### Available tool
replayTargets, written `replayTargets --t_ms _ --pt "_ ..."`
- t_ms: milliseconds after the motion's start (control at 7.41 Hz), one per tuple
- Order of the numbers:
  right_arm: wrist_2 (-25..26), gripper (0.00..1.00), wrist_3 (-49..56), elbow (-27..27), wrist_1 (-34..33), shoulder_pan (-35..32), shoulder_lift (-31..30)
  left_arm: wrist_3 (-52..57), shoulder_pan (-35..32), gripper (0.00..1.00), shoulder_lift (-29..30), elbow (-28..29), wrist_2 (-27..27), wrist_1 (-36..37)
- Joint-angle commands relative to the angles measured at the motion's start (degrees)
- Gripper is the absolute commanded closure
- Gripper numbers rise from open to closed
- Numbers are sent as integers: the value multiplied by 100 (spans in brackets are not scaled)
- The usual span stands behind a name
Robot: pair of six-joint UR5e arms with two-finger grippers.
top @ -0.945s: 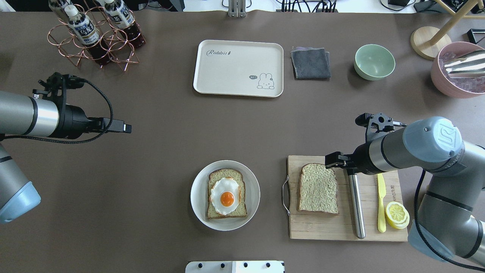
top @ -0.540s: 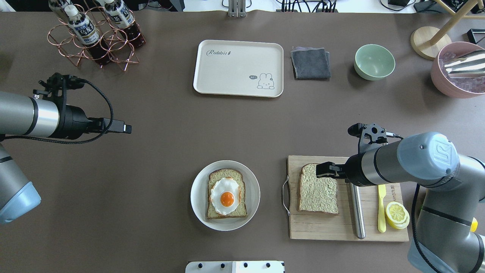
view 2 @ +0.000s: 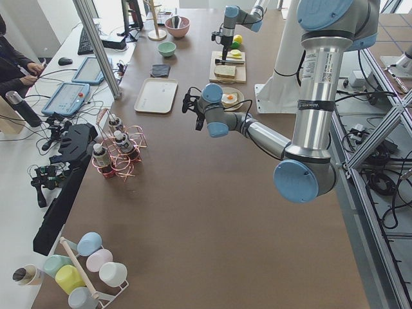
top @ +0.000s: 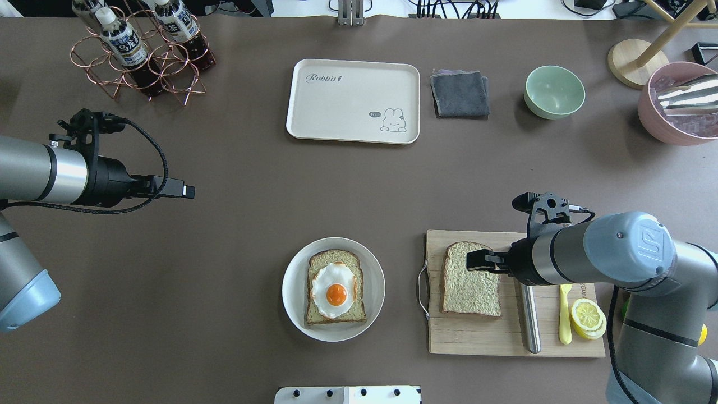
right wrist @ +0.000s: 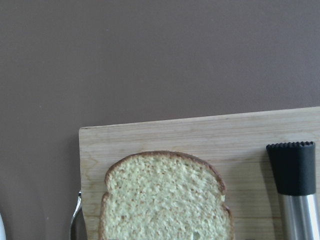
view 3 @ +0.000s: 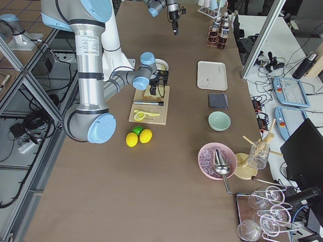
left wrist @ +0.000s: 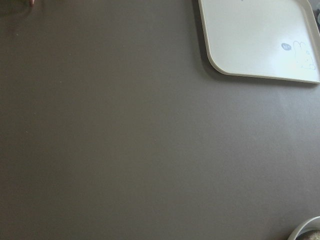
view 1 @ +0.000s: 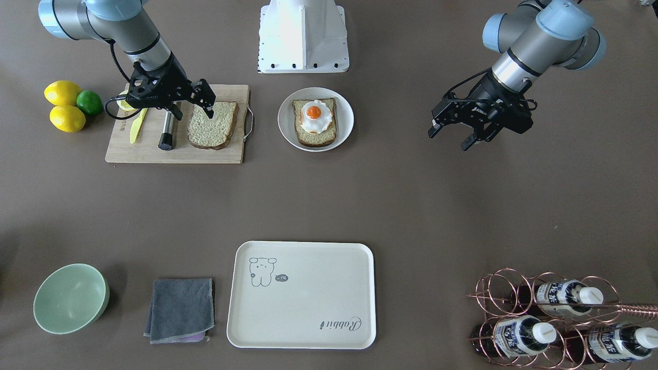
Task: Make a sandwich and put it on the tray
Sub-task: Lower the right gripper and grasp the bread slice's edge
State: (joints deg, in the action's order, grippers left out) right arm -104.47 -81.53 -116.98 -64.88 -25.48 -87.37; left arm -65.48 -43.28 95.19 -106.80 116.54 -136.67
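One bread slice (top: 470, 280) lies on the wooden cutting board (top: 477, 336); it also shows in the front view (view 1: 212, 125) and the right wrist view (right wrist: 165, 200). A second slice topped with a fried egg (top: 335, 287) sits on the round white plate (top: 294, 308). The cream tray (top: 353, 101) is bare at the far middle and shows in the left wrist view (left wrist: 255, 40). My right gripper (top: 477, 261) hangs open over the far edge of the board's slice, empty. My left gripper (top: 188, 192) is open and empty over bare table at the left.
On the board lie a steel-handled tool (top: 527, 306), a yellow knife (top: 565, 314) and lemon slices (top: 587, 317). A grey cloth (top: 460, 92), a green bowl (top: 554, 91) and a pink bowl (top: 679, 101) stand far right. A bottle rack (top: 140, 50) stands far left.
My right gripper has moved left and toward the near side, from beside the board's far edge to over the bread slice. The left arm has not moved.
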Motion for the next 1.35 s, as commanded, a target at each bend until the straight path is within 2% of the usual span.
replayTargets --t_ms 0,270,540,1215 --pt "277 13 -21 0 640 235 -383 0 126 2 8 1 -156 0" --pt "531 14 -170 8 688 463 -438 0 188 2 8 1 -166 0" --pt "839 18 -460 26 679 736 -438 9 179 2 8 1 -166 0" --pt "911 21 -461 9 696 895 -588 18 188 2 -1 10 -175 0"
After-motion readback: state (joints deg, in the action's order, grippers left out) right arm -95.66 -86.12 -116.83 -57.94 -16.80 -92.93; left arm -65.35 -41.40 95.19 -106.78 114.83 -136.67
